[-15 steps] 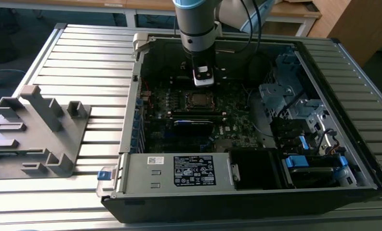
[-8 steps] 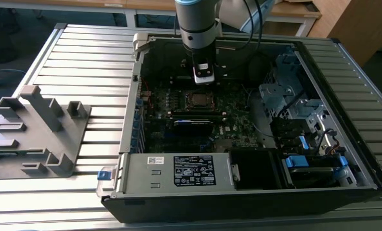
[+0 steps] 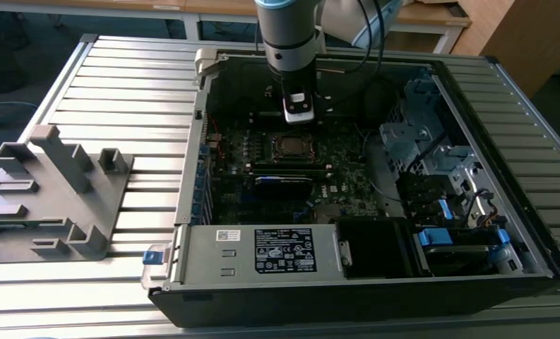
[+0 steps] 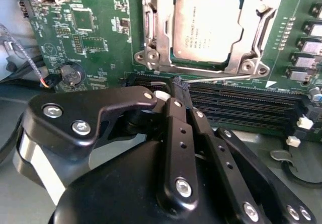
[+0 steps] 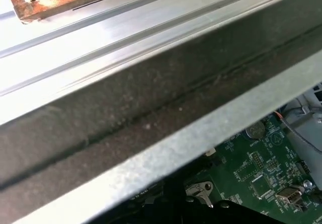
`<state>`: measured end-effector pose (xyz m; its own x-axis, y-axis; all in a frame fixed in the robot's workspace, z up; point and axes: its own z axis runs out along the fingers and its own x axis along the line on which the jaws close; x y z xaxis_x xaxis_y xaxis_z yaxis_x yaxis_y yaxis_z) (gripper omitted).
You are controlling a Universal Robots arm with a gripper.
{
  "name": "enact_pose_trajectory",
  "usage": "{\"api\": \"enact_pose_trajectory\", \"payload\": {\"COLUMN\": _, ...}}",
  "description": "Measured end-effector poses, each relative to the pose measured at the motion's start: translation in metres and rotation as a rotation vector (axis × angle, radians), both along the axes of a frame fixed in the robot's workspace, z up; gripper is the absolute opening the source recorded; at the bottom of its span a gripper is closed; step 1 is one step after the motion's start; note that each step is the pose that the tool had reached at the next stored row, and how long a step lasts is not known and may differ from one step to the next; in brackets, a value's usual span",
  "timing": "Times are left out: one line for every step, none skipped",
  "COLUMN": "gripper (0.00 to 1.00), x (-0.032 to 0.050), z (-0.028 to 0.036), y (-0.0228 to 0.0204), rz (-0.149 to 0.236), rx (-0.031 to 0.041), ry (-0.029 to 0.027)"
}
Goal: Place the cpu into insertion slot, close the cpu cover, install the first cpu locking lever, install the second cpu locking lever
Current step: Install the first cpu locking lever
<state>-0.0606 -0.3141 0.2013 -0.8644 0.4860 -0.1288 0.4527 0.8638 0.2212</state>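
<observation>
Hand [image 4: 180, 86], seemingly closed, near cpu [image 4: 206, 27]

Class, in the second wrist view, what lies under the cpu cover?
Through the window of the cpu cover the cpu shows, its grey metal top lying flat. The insertion slot beneath is covered by the cpu and cannot be seen.

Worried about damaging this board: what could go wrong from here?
The claw sits at the very end of the thin locking lever; it might slip off. It hangs just above the memory slots, so a slip could scrape them. A sprung lever could jar the cpu cover over the cpu.
</observation>
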Motion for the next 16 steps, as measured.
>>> {"api": "enact_pose_trajectory", "payload": {"gripper": 0.11, "x": -0.0002, "z": -0.0001, "y": -0.0001, "rz": 0.000, "rx": 0.0001, "ry": -0.0062}}
{"api": "enact_pose_trajectory", "payload": {"gripper": 0.11, "x": -0.0005, "z": -0.0002, "y": -0.0001, "rz": 0.000, "rx": 0.0001, "ry": -0.0132}}
{"api": "enact_pose_trajectory", "payload": {"gripper": 0.11, "x": -0.0007, "z": -0.0003, "y": -0.0001, "rz": 0.000, "rx": 0.0001, "ry": -0.0167}}
{"api": "enact_pose_trajectory", "payload": {"gripper": 0.11, "x": -0.0007, "z": -0.0003, "y": -0.0001, "rz": 0.000, "rx": 0.0002, "ry": -0.0170}}
{"api": "enact_pose_trajectory", "payload": {"gripper": 0.11, "x": -0.0007, "z": -0.0003, "y": -0.0001, "rz": 0.000, "rx": 0.0002, "ry": -0.0170}}
{"api": "enact_pose_trajectory", "payload": {"gripper": 0.11, "x": -0.0007, "z": -0.0003, "y": -0.0001, "rz": 0.000, "rx": 0.0002, "ry": -0.0170}}
{"api": "enact_pose_trajectory", "payload": {"gripper": 0.11, "x": -0.0009, "z": -0.0003, "y": -0.0001, "rz": 0.000, "rx": 0.0009, "ry": -0.0171}}
{"api": "enact_pose_trajectory", "payload": {"gripper": 0.11, "x": -0.0014, "z": -0.0003, "y": -0.0002, "rz": 0.000, "rx": 0.0026, "ry": -0.0172}}
{"api": "enact_pose_trajectory", "payload": {"gripper": 0.11, "x": -0.0019, "z": -0.0003, "y": -0.0002, "rz": 0.000, "rx": 0.0045, "ry": -0.0172}}
{"api": "enact_pose_trajectory", "payload": {"gripper": 0.11, "x": -0.0024, "z": -0.0004, "y": -0.0001, "rz": 0.000, "rx": 0.0075, "ry": -0.0172}}
{"api": "enact_pose_trajectory", "payload": {"gripper": 0.11, "x": -0.0028, "z": -0.0005, "y": -0.0001, "rz": 0.000, "rx": 0.0114, "ry": -0.0172}}
{"api": "enact_pose_trajectory", "payload": {"gripper": 0.11, "x": -0.0033, "z": -0.0006, "y": -0.0001, "rz": 0.000, "rx": 0.0149, "ry": -0.0173}}
{"api": "enact_pose_trajectory", "payload": {"gripper": 0.11, "x": -0.0036, "z": -0.0007, "y": -0.0001, "rz": 0.000, "rx": 0.0159, "ry": -0.0175}}
{"api": "enact_pose_trajectory", "payload": {"gripper": 0.11, "x": -0.0038, "z": -0.0008, "y": -0.0001, "rz": 0.000, "rx": 0.0159, "ry": -0.0178}}
{"api": "enact_pose_trajectory", "payload": {"gripper": 0.11, "x": -0.0039, "z": -0.0010, "y": -0.0001, "rz": 0.000, "rx": 0.0160, "ry": -0.0178}}
{"api": "enact_pose_trajectory", "payload": {"gripper": 0.11, "x": -0.0039, "z": -0.0012, "y": -0.0001, "rz": 0.000, "rx": 0.0157, "ry": -0.0179}}
